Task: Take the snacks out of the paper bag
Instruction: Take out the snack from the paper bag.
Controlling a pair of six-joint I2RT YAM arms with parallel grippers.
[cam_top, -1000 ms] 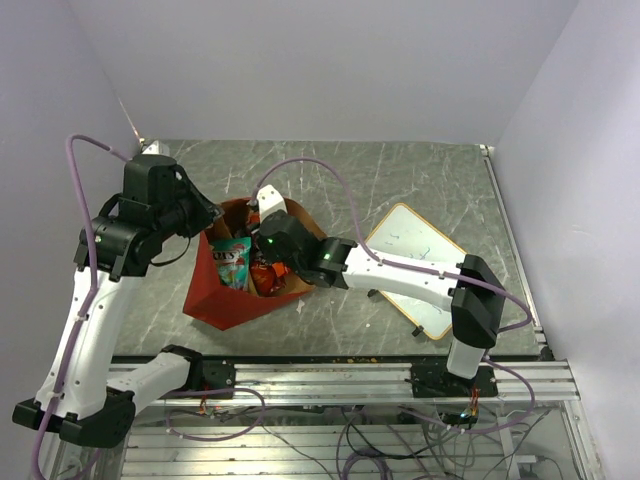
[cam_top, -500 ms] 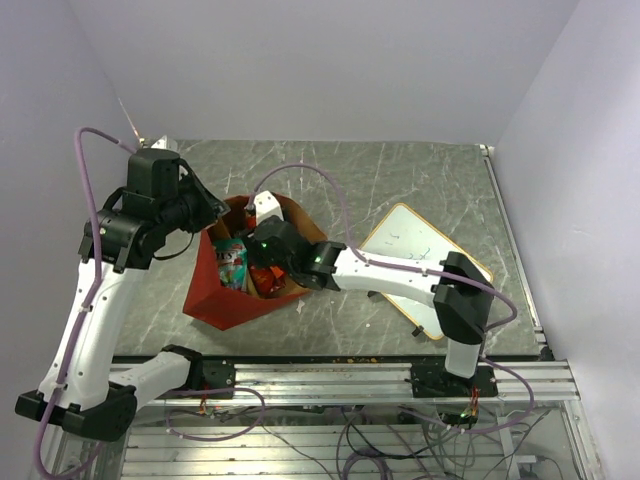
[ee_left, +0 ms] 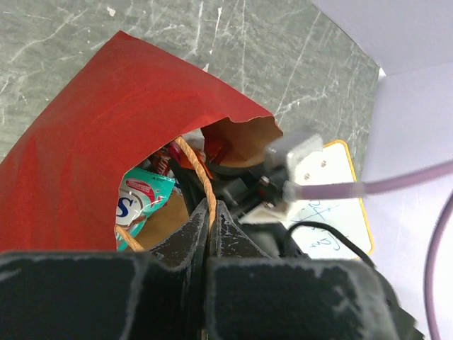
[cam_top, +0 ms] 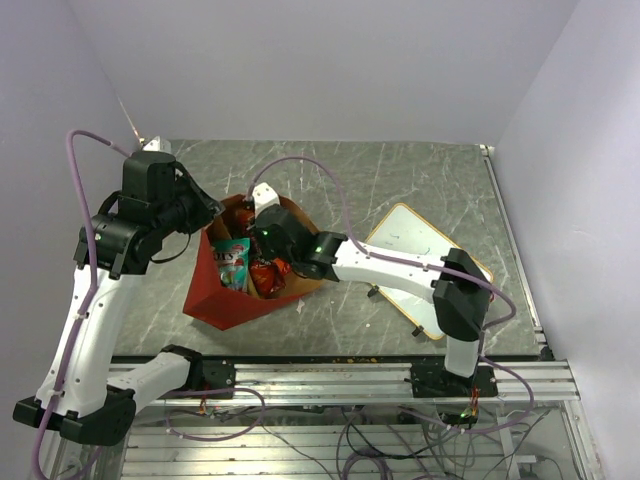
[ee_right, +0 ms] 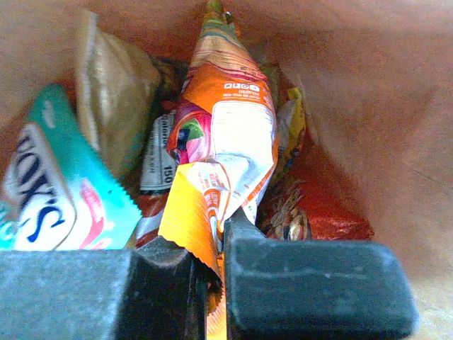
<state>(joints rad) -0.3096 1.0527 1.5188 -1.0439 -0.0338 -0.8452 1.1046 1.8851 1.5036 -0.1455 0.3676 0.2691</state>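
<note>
Orange foil packet (ee_right: 226, 120) is pinched by its corner in the right gripper's (ee_right: 211, 258) closed jaws, deep inside the paper bag (ee_right: 347, 99) beside a teal packet (ee_right: 49, 191). The left gripper (ee_left: 210, 219) is clamped on the string handle (ee_left: 198, 166), I guess to keep the mouth open for the pull-out.

Whiteboard (cam_top: 415, 238) (yellow-edged, faintly scribbled) flat on the grey marbled table (cam_top: 400, 170), right side
</note>
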